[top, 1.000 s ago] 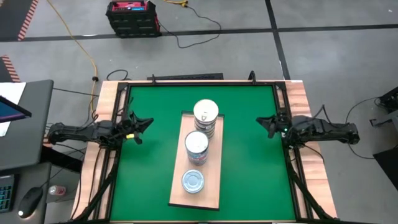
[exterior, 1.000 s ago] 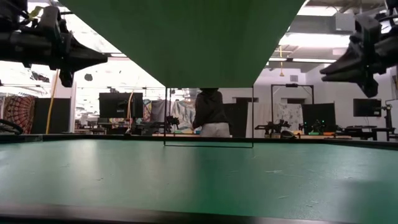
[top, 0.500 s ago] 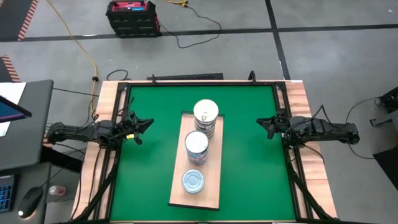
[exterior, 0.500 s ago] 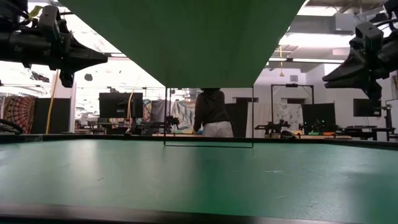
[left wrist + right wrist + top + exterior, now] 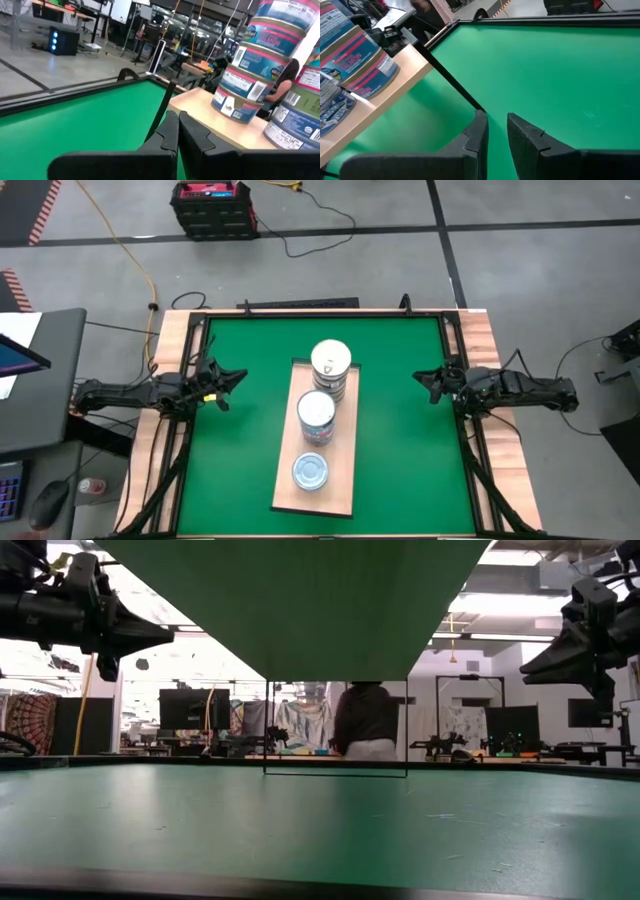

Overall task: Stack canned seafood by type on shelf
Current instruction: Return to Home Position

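Note:
The canned seafood stands in three places on the shelf [image 5: 342, 480], a pale wooden board in the middle of the green mat. There is a tall stack [image 5: 331, 365] at the far end, a lower stack [image 5: 316, 416] in the middle and a low silver-topped one [image 5: 310, 471] at the near end. My left gripper [image 5: 240, 376] hovers shut over the mat's left edge, pointing level at the cans [image 5: 260, 65]. My right gripper [image 5: 418, 376] hovers over the mat's right edge, slightly open and tipped a little down, with nothing between its fingers [image 5: 525, 132].
Dark rails and a wooden rim [image 5: 490, 380] frame the green mat [image 5: 400, 450]. Green mat lies bare on both sides of the shelf. A person [image 5: 365, 720] stands in the room beyond the table. A black crate [image 5: 212, 208] and cables lie on the floor.
My left arm and the cans have kept still, but my right gripper has sunk a little. The person in the room behind the table has walked toward the right in the low view.

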